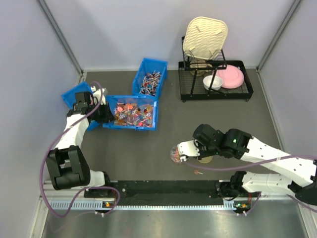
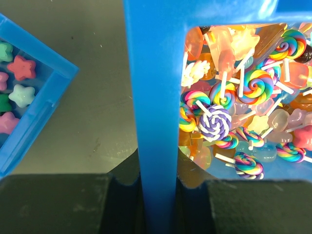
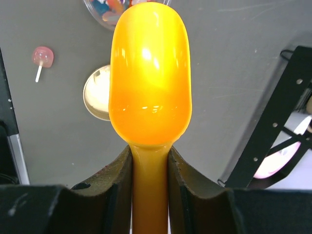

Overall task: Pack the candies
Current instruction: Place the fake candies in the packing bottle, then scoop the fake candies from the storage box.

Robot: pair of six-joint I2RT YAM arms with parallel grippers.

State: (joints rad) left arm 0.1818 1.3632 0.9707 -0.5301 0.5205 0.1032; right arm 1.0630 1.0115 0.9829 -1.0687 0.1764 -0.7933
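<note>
The candies (image 1: 131,114) fill the middle blue bin (image 1: 155,115); up close they are swirl lollipops and orange and pink sweets (image 2: 234,97). My left gripper (image 1: 103,113) is shut on that bin's left wall (image 2: 156,122), which runs up between the jaws (image 2: 156,195). My right gripper (image 1: 187,150) is shut on the handle of a yellow scoop (image 3: 149,73), the handle pinched between both jaws (image 3: 149,180). The scoop's bowl hangs just short of a small clear jar (image 1: 175,154) holding a few candies (image 3: 109,7).
A gold lid (image 1: 205,159) lies beside the jar, and one loose pink lollipop (image 1: 198,172) (image 3: 42,56) lies nearer the front edge. A bin of stick sweets (image 1: 150,79) and a bin of star sweets (image 2: 19,83) flank the middle bin. A black dish rack (image 1: 215,94) stands back right.
</note>
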